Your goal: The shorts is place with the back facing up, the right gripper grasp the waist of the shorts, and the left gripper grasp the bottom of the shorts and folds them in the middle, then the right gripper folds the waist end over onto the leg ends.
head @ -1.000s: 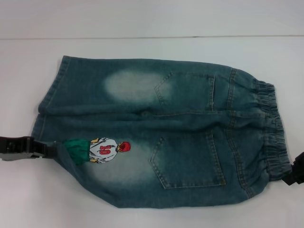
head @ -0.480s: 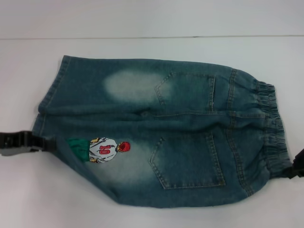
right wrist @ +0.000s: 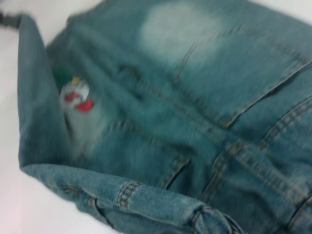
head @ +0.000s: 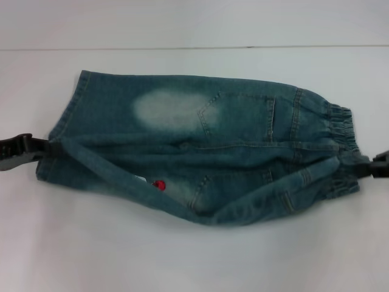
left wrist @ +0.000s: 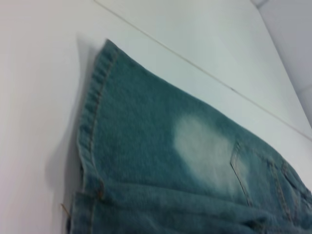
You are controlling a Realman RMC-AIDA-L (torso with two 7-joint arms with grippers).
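The blue denim shorts (head: 182,115) lie back-up across the white table, with the elastic waist (head: 340,121) to the right and the leg hems (head: 67,115) to the left. My left gripper (head: 53,148) is shut on the near leg hem. At the right end my right gripper (head: 369,166) is shut on the near waist. Between them the near half is lifted and rolled toward the far half. It hides most of the embroidered player (head: 159,185). The left wrist view shows the far leg (left wrist: 146,146). The right wrist view shows the raised fold (right wrist: 122,195) and the player (right wrist: 75,95).
The white table (head: 182,261) extends in front of the shorts and on both sides. A thin seam line (head: 182,47) crosses the surface behind the shorts. No other objects are in view.
Both grippers have lifted the near edge of the shorts and carried it toward the far side. The near half now folds over and covers most of the embroidered player.
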